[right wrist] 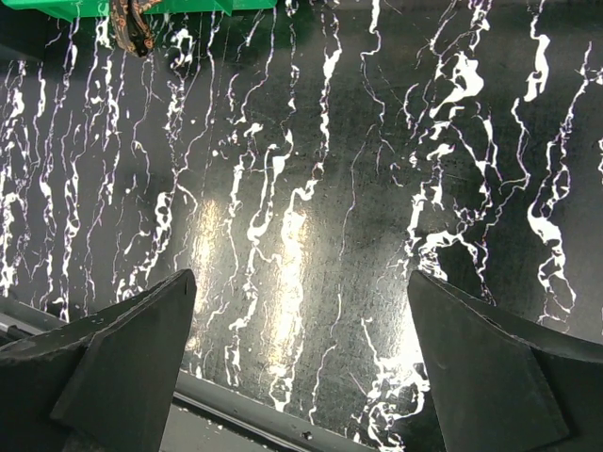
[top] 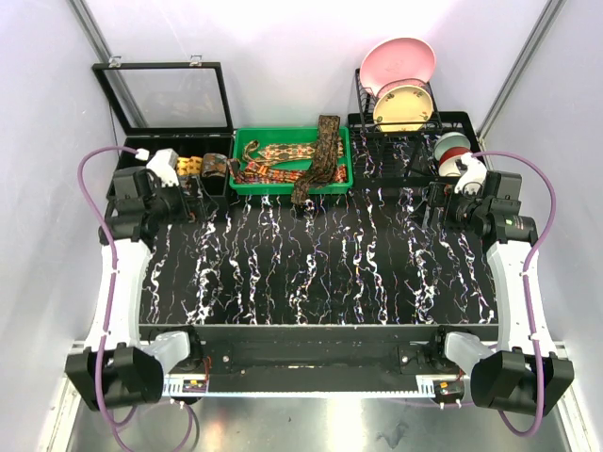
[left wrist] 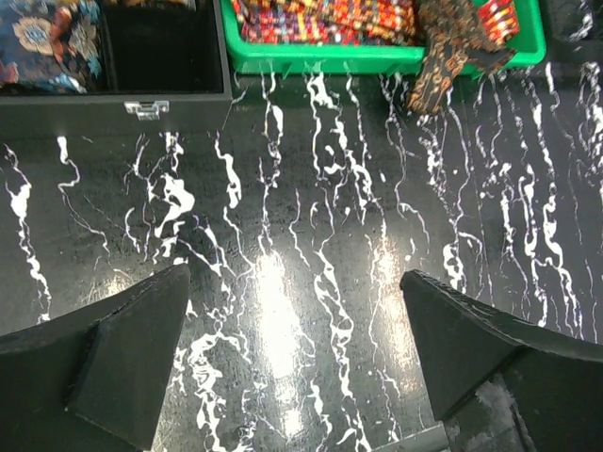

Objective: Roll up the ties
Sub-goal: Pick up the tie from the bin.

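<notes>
loose ties (top: 283, 155) heaped in a green tray (top: 268, 189) at the back of the tabletop (top: 311, 273), one dark tie (top: 325, 151) draped over its front rim, rolled ties (left wrist: 42, 42) in the black box (left wrist: 113, 108) alongside, left claw (left wrist: 294, 292) and right claw (right wrist: 301, 292) gaping wide, empty

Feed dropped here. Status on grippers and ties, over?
Left gripper, right gripper open, empty. Ties loose in tray, brown tie draped over front edge. Nothing in the way.

Overhead looks down; low wrist views share one tie (left wrist: 441, 58) (right wrist: 132, 24).
</notes>
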Robot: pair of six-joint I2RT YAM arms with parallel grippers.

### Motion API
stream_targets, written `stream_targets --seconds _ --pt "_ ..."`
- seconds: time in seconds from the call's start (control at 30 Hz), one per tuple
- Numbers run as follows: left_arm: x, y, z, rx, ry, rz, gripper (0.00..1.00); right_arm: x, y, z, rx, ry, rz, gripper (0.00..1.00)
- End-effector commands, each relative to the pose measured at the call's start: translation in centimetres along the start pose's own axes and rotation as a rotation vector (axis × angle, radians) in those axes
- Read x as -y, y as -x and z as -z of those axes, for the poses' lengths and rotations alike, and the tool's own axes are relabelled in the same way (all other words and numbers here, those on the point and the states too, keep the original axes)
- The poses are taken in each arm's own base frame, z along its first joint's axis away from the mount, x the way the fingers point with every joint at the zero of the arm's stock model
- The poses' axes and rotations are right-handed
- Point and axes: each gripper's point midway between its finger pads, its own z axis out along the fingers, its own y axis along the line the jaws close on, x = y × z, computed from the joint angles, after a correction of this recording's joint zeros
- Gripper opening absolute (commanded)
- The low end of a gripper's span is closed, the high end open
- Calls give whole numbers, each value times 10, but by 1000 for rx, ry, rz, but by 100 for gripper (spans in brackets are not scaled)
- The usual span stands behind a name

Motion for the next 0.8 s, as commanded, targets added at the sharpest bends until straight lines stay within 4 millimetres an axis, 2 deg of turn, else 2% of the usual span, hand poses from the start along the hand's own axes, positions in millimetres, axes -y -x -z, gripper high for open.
stream_targets --seconds 0.0,0.1,0.13,0.17,0.2,0.23,0.27,0.3,0.33,0.37,0.4,0.43,0.47,0.5,0.53,0.6,0.63,0.7,0.73,0.77 --pt "9 32 -5 52 -63 -72 99 -6 13 2 48 33 24 100" --pt "24 44 -18 28 -104 -170 99 -5 13 -1 45 38 18 100" --pt "32 42 -30 -4 -134 -209 99 -5 12 -2 41 37 14 100" --pt "41 55 -32 14 -149 -240 99 -4 12 -2 44 38 14 100" --pt "42 59 -38 8 -152 -246 99 -4 12 -3 40 38 12 100" --pt "55 54 -54 -33 -192 -262 99 -3 11 -4 38 37 10 100" --pt "64 68 -57 -16 -208 -280 99 -3 11 -4 37 38 7 100" --pt "72 73 -63 -19 -227 -289 99 -2 10 -5 33 38 4 100" --pt "78 66 -82 -65 -249 -284 99 -1 10 -6 31 37 2 100" --pt "83 68 -90 -73 -260 -289 99 -1 10 -6 29 37 -1 100" --pt "93 82 -93 -48 -276 -307 99 0 10 -8 25 37 -3 100" --pt "97 74 -115 -91 -288 -298 99 1 10 -8 23 36 -8 100" --pt "101 75 -125 -96 -292 -295 99 1 11 -9 21 39 -10 100" --pt "106 86 -132 -77 -295 -305 99 2 11 -12 14 41 -15 100" --pt "108 75 -157 -119 -295 -302 99 3 11 -13 10 40 -18 100" --pt "110 73 -178 -135 -288 -308 99 6 12 -16 2 39 -27 99" --pt "114 72 -198 -143 -289 -313 99 7 12 -17 1 37 -28 100" --pt "112 74 -218 -145 -276 -305 99 8 11 -19 -7 39 -35 100" --pt "110 76 -234 -144 -277 -310 99 9 10 -19 -9 37 -38 99" --pt "110 79 -240 -139 -278 -316 99 10 10 -19 -9 36 -41 100"
